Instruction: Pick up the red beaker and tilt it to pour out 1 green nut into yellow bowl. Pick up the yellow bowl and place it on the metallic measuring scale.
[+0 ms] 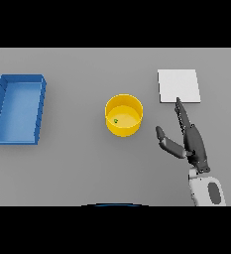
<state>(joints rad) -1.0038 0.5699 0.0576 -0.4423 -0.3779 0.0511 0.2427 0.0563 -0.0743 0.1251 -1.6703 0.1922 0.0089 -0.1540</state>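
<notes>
I see the yellow bowl [123, 115] upright mid-table with one green nut [116, 120] inside. My right hand [192, 141] sits to its right, not touching, fingers straight and released, tips reaching the near edge of the metallic scale [179, 86]. Blue bin [17, 108] far left.

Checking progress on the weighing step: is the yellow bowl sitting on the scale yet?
No, the yellow bowl stands on the grey table, apart from the metallic measuring scale at its right.
</notes>
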